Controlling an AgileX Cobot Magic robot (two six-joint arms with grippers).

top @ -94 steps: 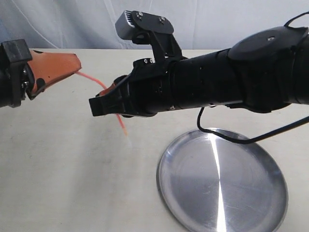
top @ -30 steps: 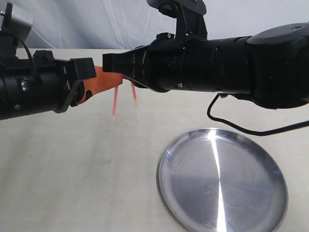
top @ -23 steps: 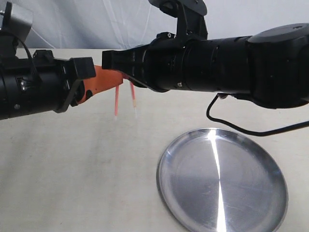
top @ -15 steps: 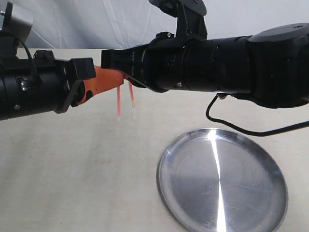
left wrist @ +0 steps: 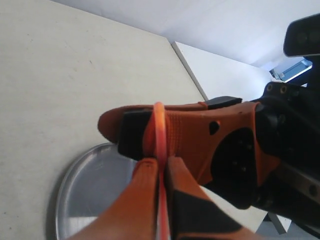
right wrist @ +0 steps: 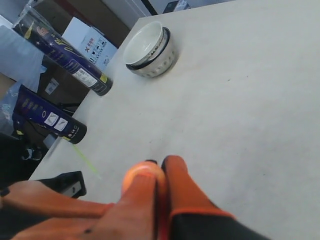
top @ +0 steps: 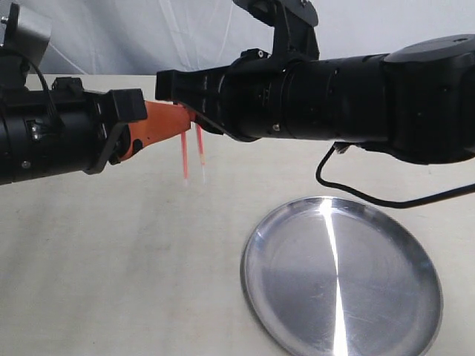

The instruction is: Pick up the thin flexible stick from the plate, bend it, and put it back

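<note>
The thin flexible stick (top: 185, 157) is folded into a tight loop, and both its ends hang down side by side over the table, left of the plate (top: 341, 274). My left gripper (top: 167, 122) and right gripper (top: 191, 115) meet tip to tip above the table, each shut on one leg. In the left wrist view the stick (left wrist: 160, 127) arches out from between the left gripper's (left wrist: 160, 162) orange fingers. In the right wrist view the bend of the stick (right wrist: 141, 172) glows at the right gripper's (right wrist: 160, 165) closed tips. The plate (left wrist: 90, 190) holds nothing.
A small white bowl (right wrist: 150, 47) stands on the table away from the grippers. Two dark tubes (right wrist: 65, 50) and a white box (right wrist: 87, 37) lie beyond the table's edge. The right arm's black cable (top: 386, 211) hangs over the plate.
The two hanging ends of the stick have drawn closer together, the left one shifting right. Both arms have barely moved over the last second.
</note>
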